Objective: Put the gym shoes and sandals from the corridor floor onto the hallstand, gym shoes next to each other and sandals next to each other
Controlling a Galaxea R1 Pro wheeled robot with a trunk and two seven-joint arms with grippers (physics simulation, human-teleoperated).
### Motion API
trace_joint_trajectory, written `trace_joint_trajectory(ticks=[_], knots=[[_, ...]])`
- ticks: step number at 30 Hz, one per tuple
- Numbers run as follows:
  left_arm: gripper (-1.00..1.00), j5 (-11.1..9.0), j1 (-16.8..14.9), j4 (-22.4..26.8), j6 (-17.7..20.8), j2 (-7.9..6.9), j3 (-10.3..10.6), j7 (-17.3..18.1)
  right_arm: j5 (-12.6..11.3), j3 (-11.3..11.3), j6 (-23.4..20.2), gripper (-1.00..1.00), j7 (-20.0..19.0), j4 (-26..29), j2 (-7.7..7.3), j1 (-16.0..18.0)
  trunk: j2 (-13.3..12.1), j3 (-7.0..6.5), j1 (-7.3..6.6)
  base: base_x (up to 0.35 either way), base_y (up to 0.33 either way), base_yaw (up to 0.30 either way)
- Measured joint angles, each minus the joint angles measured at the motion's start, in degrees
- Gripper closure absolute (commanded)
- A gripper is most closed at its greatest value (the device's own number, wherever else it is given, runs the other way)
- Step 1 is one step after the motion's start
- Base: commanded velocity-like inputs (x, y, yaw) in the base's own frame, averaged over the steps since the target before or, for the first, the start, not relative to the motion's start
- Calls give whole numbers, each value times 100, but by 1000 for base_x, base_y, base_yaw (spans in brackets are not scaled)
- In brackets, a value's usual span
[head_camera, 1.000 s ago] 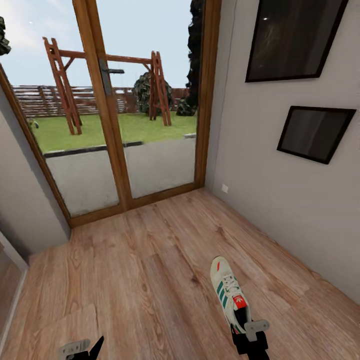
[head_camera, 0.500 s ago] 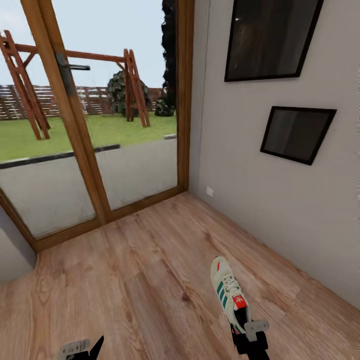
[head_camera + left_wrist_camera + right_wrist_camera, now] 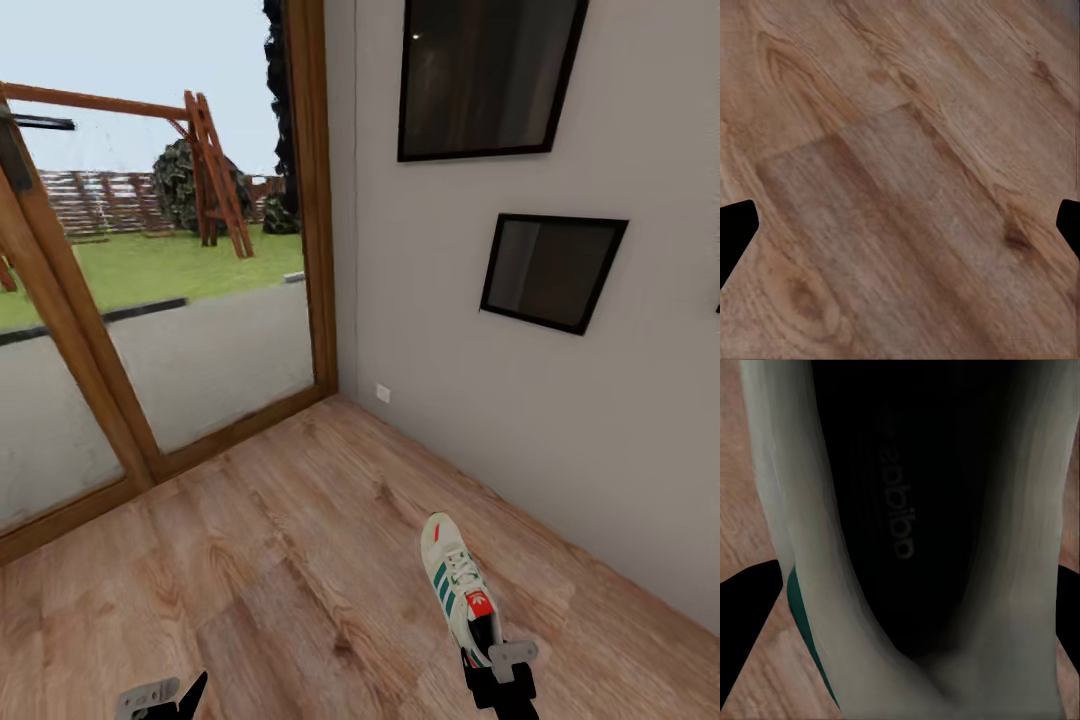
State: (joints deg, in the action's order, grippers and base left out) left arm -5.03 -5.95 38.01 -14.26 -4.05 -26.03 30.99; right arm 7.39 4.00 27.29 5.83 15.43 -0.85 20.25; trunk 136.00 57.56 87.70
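the right gripper (image 3: 497, 668), a black clamp with a pale grey bracket, sat at the bottom edge of the head view, its arm cut off by the frame. it was clamped on the heel end of a cream-white lace-up gym shoe (image 3: 457, 587) with green side stripes and a red-orange tongue. the shoe pointed away from the robot, toe forward, above the light brown wood-grain plank floor (image 3: 280, 560). in the right wrist view the shoe's dark inner lining (image 3: 907, 510) and pale collar ran between the two black fingers (image 3: 746, 622) at either side, with a strip of green stripe showing; the printed wording on the insole read "adidas".

the left gripper (image 3: 165, 696) showed as a grey bracket and a black fingertip at the lower edge of the head view, the rest cut off. in the left wrist view its fingers (image 3: 735, 236) stood wide apart over bare planks (image 3: 900, 180), holding nothing.

beyond stood a wooden-framed glass door (image 3: 150, 330) looking onto a lawn, and a grey wall (image 3: 600, 420) with two dark framed pictures (image 3: 550, 270).
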Motion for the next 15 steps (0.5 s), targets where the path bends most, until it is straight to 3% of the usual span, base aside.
trace_joint_trajectory(ticks=[8,15], knots=[[-100,1,0,2,0,-6,-3,3,0,-3,0,100,0,0,0,0,0,0,1,275,0,-262],[-100,15,0,-3,1,0,6,-1,1,-1,0,100,0,0,0,0,0,0,3,43,0,-263]])
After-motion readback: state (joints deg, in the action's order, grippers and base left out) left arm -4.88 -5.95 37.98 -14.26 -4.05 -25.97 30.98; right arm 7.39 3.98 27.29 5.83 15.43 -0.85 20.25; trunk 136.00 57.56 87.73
